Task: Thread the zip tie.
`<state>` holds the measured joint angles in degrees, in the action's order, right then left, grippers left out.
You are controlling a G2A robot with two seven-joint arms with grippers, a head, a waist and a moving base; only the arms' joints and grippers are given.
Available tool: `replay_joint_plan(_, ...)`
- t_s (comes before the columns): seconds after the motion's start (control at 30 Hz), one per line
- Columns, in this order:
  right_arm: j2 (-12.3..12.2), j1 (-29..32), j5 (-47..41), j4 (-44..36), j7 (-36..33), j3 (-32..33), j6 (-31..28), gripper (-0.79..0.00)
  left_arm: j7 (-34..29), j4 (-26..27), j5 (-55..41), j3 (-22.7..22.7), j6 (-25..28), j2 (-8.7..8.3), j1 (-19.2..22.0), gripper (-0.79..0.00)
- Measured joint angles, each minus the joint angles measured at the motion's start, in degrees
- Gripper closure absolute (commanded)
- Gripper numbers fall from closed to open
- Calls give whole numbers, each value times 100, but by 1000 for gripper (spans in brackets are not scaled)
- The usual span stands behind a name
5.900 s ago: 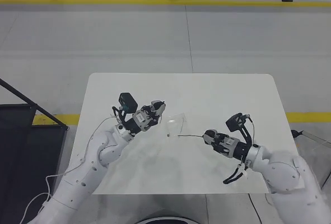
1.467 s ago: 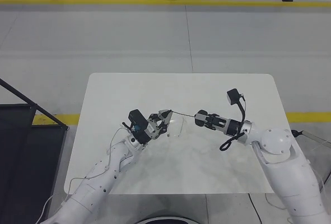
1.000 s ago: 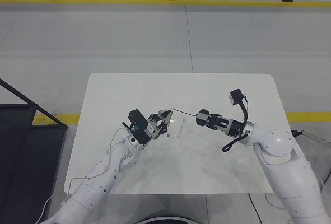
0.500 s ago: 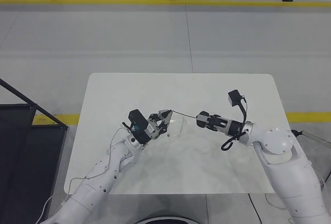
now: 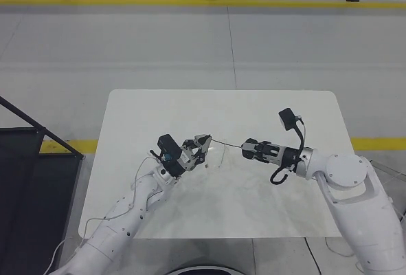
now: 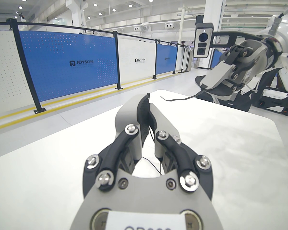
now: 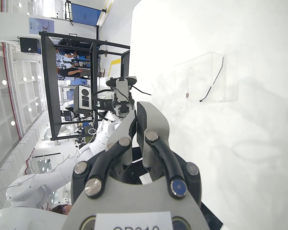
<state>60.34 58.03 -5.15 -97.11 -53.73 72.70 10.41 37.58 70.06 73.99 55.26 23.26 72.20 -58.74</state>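
Status: threading not done yet.

The thin black plastic zip tie (image 5: pixel 227 144) is held in the air above the white rectangular tabletop (image 5: pixel 278 199), between the 2 arms. 1 end is clamped in the right hand (image 5: pixel 246 148), whose fingers are pinched tight on it. The free tip is pointed at the left hand (image 5: pixel 204 141). In the left wrist view it is seen just beside that hand's fingertips, apart from them.

Left hand: the fingers are drawn narrow, pads nearly together. A thin black strand (image 6: pixel 153 166) is seen below them in the left wrist view. Whether that is the tie's head end cannot be told. No locking head can be made out; it is too small.

A clear plastic box (image 5: pixel 218 157) is set on the tabletop below the gap between the hands. A curved black strip (image 7: pixel 213 83) is seen at it from the right wrist view. Whether it belongs to the same tie or to another cannot be told.

Progress, as judged: pick-up and presentation are done, and tip and left hand are brought close. Left to do: the tip is to be lined up with the head, pushed through and pulled. Fine alignment is called for. The tie is thin and looks springy, so tip wobble is expected.
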Motion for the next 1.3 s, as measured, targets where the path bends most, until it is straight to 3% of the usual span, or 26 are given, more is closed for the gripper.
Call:
replay_joint_plan(0.33,3,63,-22,-81,114,-10,-4,0,0,0,0,0,0,0,0,0)
replay_joint_plan(0.9,21,-212,-147,-187,230,-191,1153,0,0,0,0,0,0,0,0,0)
replay_joint_plan(1.3,4,-203,-266,-172,229,-179,1122,0,0,0,0,0,0,0,0,0)
